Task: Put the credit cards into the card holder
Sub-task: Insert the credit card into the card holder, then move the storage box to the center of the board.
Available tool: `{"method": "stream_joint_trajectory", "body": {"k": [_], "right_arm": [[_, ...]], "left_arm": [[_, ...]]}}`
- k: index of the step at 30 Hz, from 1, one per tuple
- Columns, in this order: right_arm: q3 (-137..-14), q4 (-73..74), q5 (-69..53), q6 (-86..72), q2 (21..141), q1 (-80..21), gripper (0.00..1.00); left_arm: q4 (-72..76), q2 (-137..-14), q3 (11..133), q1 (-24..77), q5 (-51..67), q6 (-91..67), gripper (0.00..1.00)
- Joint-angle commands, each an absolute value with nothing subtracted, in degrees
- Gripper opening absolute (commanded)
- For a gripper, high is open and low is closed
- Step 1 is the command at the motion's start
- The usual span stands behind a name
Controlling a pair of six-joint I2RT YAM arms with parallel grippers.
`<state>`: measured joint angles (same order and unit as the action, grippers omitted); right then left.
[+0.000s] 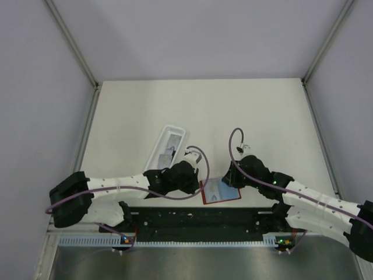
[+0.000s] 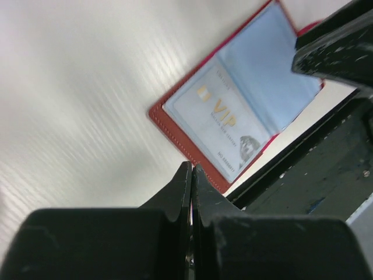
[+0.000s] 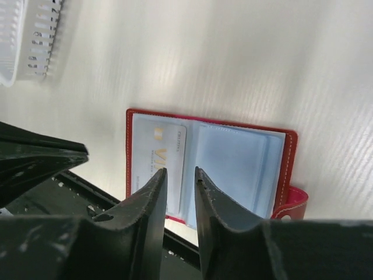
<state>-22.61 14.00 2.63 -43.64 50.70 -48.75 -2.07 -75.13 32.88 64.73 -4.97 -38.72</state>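
Note:
The red card holder (image 1: 220, 191) lies open near the table's front edge, its pale pockets facing up. It also shows in the left wrist view (image 2: 175, 131) and the right wrist view (image 3: 291, 157). One grey credit card (image 2: 224, 119) with gold lettering sits in a pocket; in the right wrist view this card (image 3: 156, 153) is in the left pocket. More grey cards (image 1: 168, 153) lie in the white tray. My left gripper (image 2: 192, 168) is shut and empty, just off the holder's edge. My right gripper (image 3: 180, 171) is open a little and empty, over the holder's middle fold.
The long white slotted tray (image 1: 167, 142) lies at an angle behind the left gripper; its corner shows in the right wrist view (image 3: 35, 41). A black rail (image 1: 198, 219) runs along the near edge, right in front of the holder.

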Motion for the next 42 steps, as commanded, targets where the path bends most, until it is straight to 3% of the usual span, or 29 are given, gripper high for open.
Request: {"method": "stream_joint_trajectory", "body": {"k": [1, 7, 11, 18, 24, 35, 42], "right_arm": [[-25.2, 16.3, 8.4, -42.4, 46.6, -49.4, 0.30], [-30.7, 17.8, 11.6, -38.8, 48.2, -49.4, 0.41], [-40.6, 19.9, 13.8, -32.9, 55.0, -49.2, 0.50], [-59.4, 20.6, 7.4, -27.8, 73.6, -48.1, 0.50], [-75.1, 21.4, -4.8, -19.2, 89.2, -47.8, 0.46], [-93.4, 23.4, -27.3, -5.7, 109.9, -47.2, 0.45], [-105.3, 26.7, -31.2, -4.8, 122.0, -47.3, 0.43]], "left_arm": [[-9.3, -67.6, 39.1, 62.5, -11.2, -34.3, 0.00], [-20.8, -61.5, 42.3, 50.5, -16.9, -34.5, 0.00], [-23.9, -57.0, 41.2, 42.7, -17.5, -33.7, 0.14], [-24.6, -53.6, 41.0, 32.6, -16.5, -33.3, 0.30], [-24.6, -54.6, 39.8, 27.1, -13.9, -32.6, 0.28], [-21.8, -55.5, 36.3, 20.4, -9.8, -34.5, 0.27], [-19.8, -59.1, 34.4, 18.7, -5.5, -35.6, 0.24]]}}
